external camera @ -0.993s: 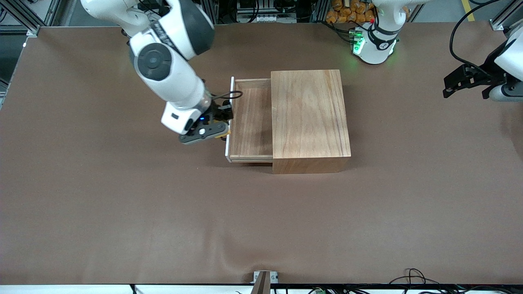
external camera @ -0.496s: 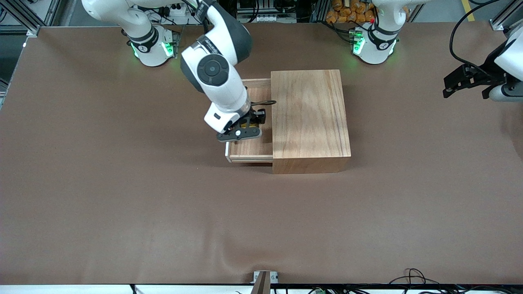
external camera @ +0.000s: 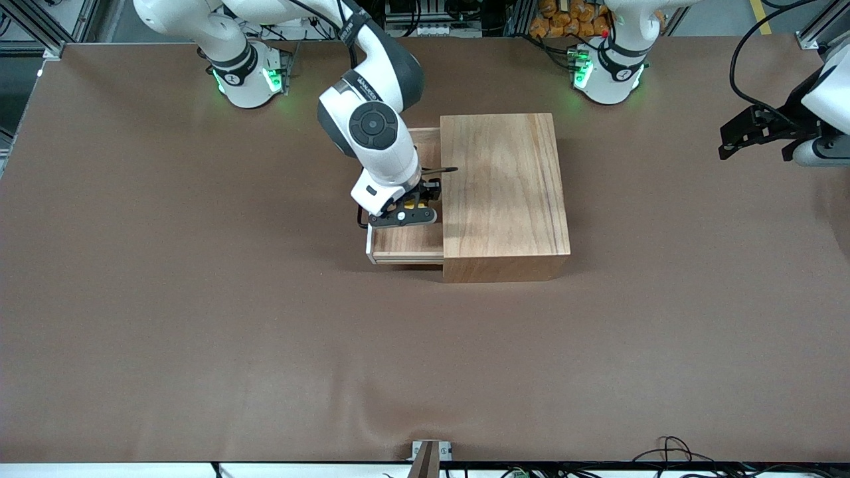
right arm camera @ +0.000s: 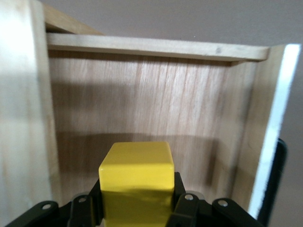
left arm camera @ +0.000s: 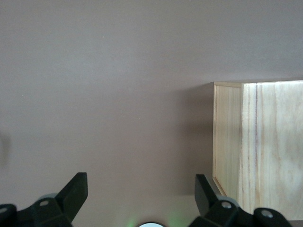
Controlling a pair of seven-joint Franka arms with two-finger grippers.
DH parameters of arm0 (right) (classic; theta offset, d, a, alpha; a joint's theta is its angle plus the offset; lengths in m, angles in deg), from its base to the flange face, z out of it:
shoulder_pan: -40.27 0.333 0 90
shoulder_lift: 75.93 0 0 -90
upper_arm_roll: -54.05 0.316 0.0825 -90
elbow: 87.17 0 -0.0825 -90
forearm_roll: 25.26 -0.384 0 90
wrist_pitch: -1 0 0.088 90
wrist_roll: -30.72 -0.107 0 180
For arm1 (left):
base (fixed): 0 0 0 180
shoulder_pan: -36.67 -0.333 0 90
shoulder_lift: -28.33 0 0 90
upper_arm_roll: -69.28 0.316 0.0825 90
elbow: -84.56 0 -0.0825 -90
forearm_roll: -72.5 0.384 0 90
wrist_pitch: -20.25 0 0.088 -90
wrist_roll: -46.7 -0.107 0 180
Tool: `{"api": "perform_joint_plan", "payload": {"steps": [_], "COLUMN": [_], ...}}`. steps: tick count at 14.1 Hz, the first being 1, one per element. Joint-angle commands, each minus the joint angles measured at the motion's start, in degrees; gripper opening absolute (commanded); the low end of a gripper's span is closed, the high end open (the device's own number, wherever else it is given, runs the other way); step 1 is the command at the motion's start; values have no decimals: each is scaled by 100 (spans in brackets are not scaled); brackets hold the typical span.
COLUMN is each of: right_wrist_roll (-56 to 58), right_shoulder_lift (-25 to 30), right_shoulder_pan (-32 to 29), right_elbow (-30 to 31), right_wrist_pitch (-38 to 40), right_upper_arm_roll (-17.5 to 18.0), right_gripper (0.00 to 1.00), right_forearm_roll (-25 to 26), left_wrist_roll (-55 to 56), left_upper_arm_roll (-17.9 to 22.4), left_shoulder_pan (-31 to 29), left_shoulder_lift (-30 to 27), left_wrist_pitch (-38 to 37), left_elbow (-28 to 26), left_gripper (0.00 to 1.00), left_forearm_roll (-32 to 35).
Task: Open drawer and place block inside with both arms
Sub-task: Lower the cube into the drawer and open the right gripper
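Observation:
The light-wood box (external camera: 505, 192) stands mid-table with its drawer (external camera: 405, 251) pulled out toward the right arm's end. My right gripper (external camera: 406, 212) hangs over the open drawer tray, shut on the yellow block (right arm camera: 136, 179). In the right wrist view the right gripper (right arm camera: 136, 201) clamps the block on two sides above the drawer floor (right arm camera: 156, 104), with the white-edged front panel (right arm camera: 279, 118) to one side. My left gripper (external camera: 757, 146) waits in the air at the left arm's end of the table, open with nothing between its fingers (left arm camera: 75, 191).
The box's side (left arm camera: 265, 151) shows in the left wrist view, well apart from the left gripper (left arm camera: 141, 189). The drawer's black handle (right arm camera: 280, 179) sticks out past the front panel. Brown tabletop (external camera: 265, 345) spreads all round the box.
The right arm has carried the block from in front of the drawer's front panel to over the tray, toward the box. The left arm has not moved.

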Motion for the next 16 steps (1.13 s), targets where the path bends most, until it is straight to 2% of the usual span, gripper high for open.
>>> {"api": "perform_joint_plan", "payload": {"steps": [1, 4, 5, 6, 7, 12, 16], "right_wrist_roll": [-56, -178, -301, -311, -311, -390, -373], "right_shoulder_lift": [58, -21, -38, -56, -56, 224, 620], "right_shoulder_pan": [171, 224, 259, 259, 259, 189, -65], "right_elbow": [428, 490, 490, 482, 482, 377, -193], "right_wrist_pitch": [-366, -357, -366, -357, -340, -121, 984], "right_upper_arm_roll": [-80, -80, -80, -80, -80, -97, -115], "right_gripper": [19, 29, 46, 75, 100, 100, 100], "right_forearm_roll": [-111, -111, -102, -102, -102, -111, -120], "left_wrist_roll": [9, 9, 9, 9, 9, 0, -9], "left_upper_arm_roll": [-54, -54, -54, -54, -54, -54, -45], "left_shoulder_pan": [-103, -104, -104, -104, -104, -104, -112], "left_shoulder_lift": [-105, -122, -122, -122, -122, -158, -166], "left_wrist_pitch": [13, -5, -5, -5, -5, -31, -40], "left_elbow": [-51, -94, -103, -103, -103, -121, -121], "left_gripper": [100, 100, 100, 100, 100, 100, 100], "left_forearm_roll": [-80, -80, -80, -80, -89, -80, -89]}}
